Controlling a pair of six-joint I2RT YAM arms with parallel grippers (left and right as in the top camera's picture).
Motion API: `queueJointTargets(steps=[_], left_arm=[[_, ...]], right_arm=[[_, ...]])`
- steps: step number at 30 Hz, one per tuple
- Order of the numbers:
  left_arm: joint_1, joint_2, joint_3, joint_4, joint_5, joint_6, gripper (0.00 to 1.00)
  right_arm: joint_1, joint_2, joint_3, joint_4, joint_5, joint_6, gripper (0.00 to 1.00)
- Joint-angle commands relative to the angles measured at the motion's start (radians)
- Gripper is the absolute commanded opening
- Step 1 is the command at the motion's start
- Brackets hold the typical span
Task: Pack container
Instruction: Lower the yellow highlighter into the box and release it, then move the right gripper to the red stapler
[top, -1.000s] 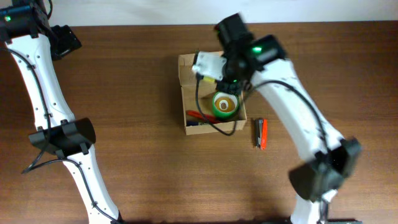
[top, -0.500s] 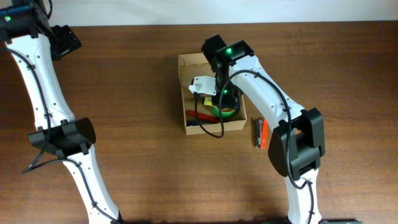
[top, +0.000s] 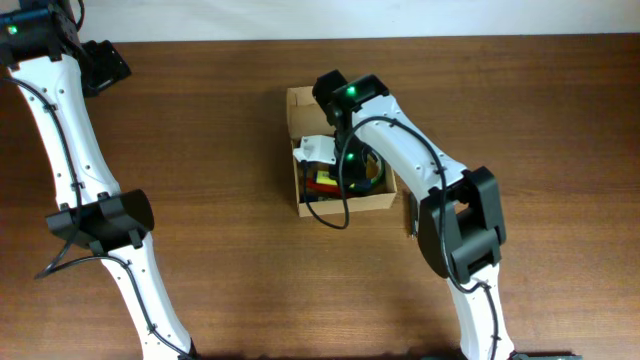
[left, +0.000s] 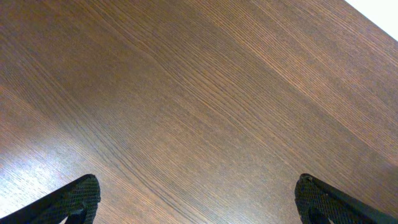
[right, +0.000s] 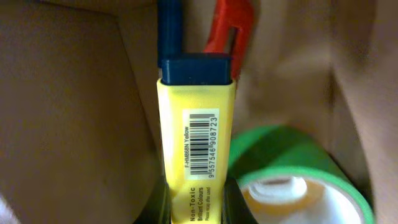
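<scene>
— Where is the container (top: 302, 110)?
— Upper centre of the overhead frame; I have the right gripper (right: 196, 208) down inside it, closed narrow on a yellow highlighter (right: 196, 124) with a blue cap.
— What else is in there?
— A green tape roll (right: 292, 162), lower right of the wrist view; something red (right: 227, 31) beyond the cap.
— And the left?
— My left gripper (left: 199, 200) is spread wide above the wooden table (left: 186, 93), upper left of the overhead frame; it holds nothing.
</scene>
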Motion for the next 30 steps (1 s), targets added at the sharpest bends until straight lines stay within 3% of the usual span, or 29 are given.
queueJointTargets(steps=[1, 4, 6, 7, 9, 17, 23, 27, 29, 30], left_arm=[[-0.001, 0.003, 0.006, -0.001, 0.003, 0.016, 1.00], [-0.001, 0.003, 0.006, -0.001, 0.003, 0.016, 1.00], [-0.001, 0.003, 0.006, -0.001, 0.003, 0.016, 1.00], [-0.001, 0.003, 0.006, -0.001, 0.003, 0.016, 1.00], [-0.001, 0.003, 0.006, -0.001, 0.003, 0.016, 1.00], [-0.001, 0.003, 0.006, -0.001, 0.003, 0.016, 1.00], [-0.001, 0.003, 0.006, 0.002, 0.003, 0.016, 1.00], [-0.001, 0.003, 0.006, 0.003, 0.003, 0.016, 1.00], [-0.001, 0.003, 0.006, 0.002, 0.003, 0.016, 1.00], [-0.001, 0.003, 0.006, 0.002, 0.003, 0.016, 1.00]], right_arm=[[0.011, 0.024, -0.012, -0.005, -0.025, 0.008, 0.04], [0.011, 0.029, -0.015, -0.007, -0.025, 0.009, 0.07], [0.011, 0.029, -0.015, -0.006, -0.024, 0.031, 0.24], [0.011, 0.029, -0.015, -0.004, -0.017, 0.042, 0.38], [0.011, 0.029, -0.014, 0.000, 0.007, 0.062, 0.49], [0.011, -0.016, 0.049, 0.014, 0.039, 0.129, 0.50], [0.011, -0.110, 0.200, 0.014, 0.151, 0.246, 0.61], [0.005, -0.227, 0.227, 0.034, 0.240, 0.309, 0.63], [-0.018, -0.304, 0.226, 0.092, 0.288, 0.411, 0.55], [-0.035, -0.341, 0.226, 0.127, 0.319, 0.476, 0.42]])
